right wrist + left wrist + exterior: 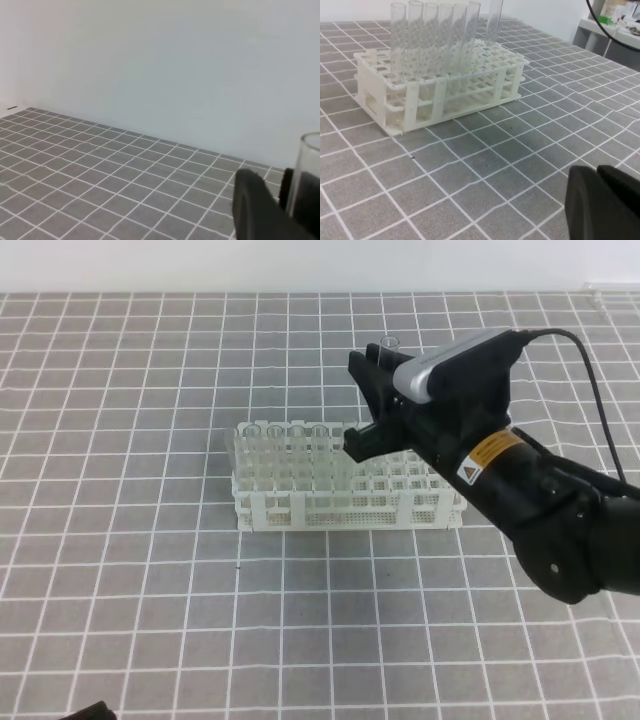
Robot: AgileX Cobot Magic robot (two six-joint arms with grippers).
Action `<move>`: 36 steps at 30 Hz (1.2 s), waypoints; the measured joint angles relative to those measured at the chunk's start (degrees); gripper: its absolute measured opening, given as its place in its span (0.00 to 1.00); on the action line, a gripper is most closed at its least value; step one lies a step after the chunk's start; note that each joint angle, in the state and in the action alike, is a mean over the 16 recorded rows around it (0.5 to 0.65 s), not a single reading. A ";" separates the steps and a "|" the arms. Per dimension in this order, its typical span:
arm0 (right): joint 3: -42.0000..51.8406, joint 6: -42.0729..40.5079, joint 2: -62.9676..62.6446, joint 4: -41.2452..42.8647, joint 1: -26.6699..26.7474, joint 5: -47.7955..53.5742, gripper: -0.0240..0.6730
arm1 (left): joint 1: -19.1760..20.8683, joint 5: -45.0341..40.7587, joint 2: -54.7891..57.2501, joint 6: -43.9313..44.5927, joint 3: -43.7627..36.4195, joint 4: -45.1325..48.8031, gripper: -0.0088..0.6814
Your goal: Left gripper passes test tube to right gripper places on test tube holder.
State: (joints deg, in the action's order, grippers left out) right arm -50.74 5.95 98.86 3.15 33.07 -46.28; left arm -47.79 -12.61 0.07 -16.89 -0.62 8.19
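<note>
Bright, even, diffuse light with only faint shadows under the test tube holder (345, 490); wrist views slightly soft, near foreground blurred.

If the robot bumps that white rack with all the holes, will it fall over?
Probably not. The rack sits low and wide on the table, so it would more likely slide than tip. It looks like thin, hollow plastic, so likely light and easy to shove. The tubes standing tall in it might rattle or lean.

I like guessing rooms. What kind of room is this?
Probably a lab test bench: a white test tube holder with glass tubes, a robot hand holding a test tube, and a grid-patterned table cover.
</note>
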 joint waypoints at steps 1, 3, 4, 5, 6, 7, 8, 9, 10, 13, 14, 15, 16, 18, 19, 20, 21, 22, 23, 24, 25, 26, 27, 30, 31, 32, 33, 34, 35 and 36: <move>-0.05 0.05 0.19 0.01 0.00 -0.09 0.16 | 0.00 0.00 0.00 0.00 0.00 0.00 0.01; -0.11 0.17 0.57 0.03 0.00 -0.30 0.16 | 0.00 0.00 0.00 0.00 0.00 0.00 0.01; -0.15 0.24 0.75 0.08 0.00 -0.40 0.16 | -0.01 -0.05 -0.03 0.00 0.05 -0.01 0.01; -0.21 0.31 0.95 0.14 0.00 -0.46 0.16 | -0.01 -0.10 -0.06 -0.01 0.10 -0.02 0.01; -0.32 0.38 1.14 0.22 0.00 -0.48 0.16 | -0.01 -0.10 -0.06 -0.01 0.10 -0.02 0.01; -0.45 0.45 1.34 0.29 0.00 -0.43 0.16 | -0.01 -0.10 -0.06 -0.01 0.10 -0.02 0.01; -0.61 0.53 1.53 0.36 0.00 -0.34 0.16 | -0.01 -0.15 -0.06 -0.01 0.14 -0.04 0.01; -0.80 0.60 1.71 0.44 0.00 -0.18 0.16 | -0.01 -0.10 -0.03 -0.01 0.10 -0.02 0.01; -0.99 0.67 1.86 0.51 0.00 0.01 0.16 | -0.01 -0.05 -0.03 0.00 0.10 -0.02 0.01; -1.56 0.87 2.19 0.73 0.00 0.60 0.16 | 0.00 0.00 0.00 0.00 0.05 -0.01 0.01; -1.75 0.94 2.28 0.80 0.00 0.80 0.16 | 0.01 0.05 0.03 0.00 0.00 0.00 0.01; -1.94 1.02 2.38 0.87 0.00 0.99 0.16 | 0.01 0.05 0.03 0.00 0.00 0.00 0.01; -2.13 1.07 2.50 0.95 0.00 1.23 0.16 | 0.01 0.10 0.03 0.01 0.00 0.00 0.01; -2.50 1.15 2.82 1.12 0.00 1.77 0.16 | 0.01 0.10 0.03 0.01 0.00 0.00 0.01; -2.68 1.18 3.00 1.18 0.00 2.04 0.16 | 0.01 0.10 0.03 0.01 0.00 0.00 0.01; -2.85 1.20 3.19 1.22 0.00 2.29 0.16 | 0.01 0.15 0.06 0.01 -0.05 0.01 0.01; -2.99 1.23 3.39 1.25 0.00 2.50 0.16 | 0.02 0.20 0.09 0.01 -0.10 0.02 0.01; -3.10 1.25 3.61 1.26 0.00 2.65 0.16 | 0.02 0.15 0.09 0.01 -0.10 0.02 0.01; -3.18 1.27 3.84 1.27 0.00 2.72 0.16 | 0.02 0.20 0.12 0.01 -0.14 0.04 0.01; -3.23 1.30 4.08 1.29 0.00 2.73 0.16 | 0.02 0.25 0.12 0.02 -0.19 0.05 0.01; -3.26 1.32 4.34 1.30 0.00 2.66 0.16 | 0.02 0.25 0.12 0.02 -0.19 0.05 0.01; -3.28 1.34 4.60 1.32 0.00 2.56 0.16 | 0.03 0.25 0.15 0.02 -0.24 0.06 0.01; -3.31 1.37 4.89 1.33 0.00 2.43 0.16 | 0.03 0.25 0.15 0.02 -0.24 0.06 0.01; -3.38 1.45 5.64 1.38 0.00 2.03 0.16 | 0.03 0.19 0.15 0.01 -0.24 0.06 0.01; -3.41 1.46 5.85 1.39 0.00 1.90 0.16 | 0.03 0.19 0.15 0.01 -0.24 0.06 0.01; -3.43 1.47 6.04 1.40 0.00 1.75 0.16 | 0.03 0.19 0.15 0.01 -0.24 0.06 0.01; -3.46 1.45 6.21 1.40 0.00 1.60 0.16 | 0.02 0.14 0.12 0.01 -0.19 0.05 0.01; -3.48 1.42 6.35 1.40 0.00 1.44 0.16 | 0.02 0.14 0.12 0.01 -0.19 0.05 0.01; -3.51 1.38 6.47 1.40 0.00 1.28 0.16 | 0.02 0.14 0.12 0.01 -0.19 0.05 0.01; -3.53 1.34 6.59 1.40 0.00 1.14 0.16 | 0.02 0.09 0.09 0.01 -0.14 0.05 0.01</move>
State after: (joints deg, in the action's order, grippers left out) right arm -54.28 7.29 105.45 4.55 33.07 -45.14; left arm -47.78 -12.52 0.16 -16.88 -0.77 8.24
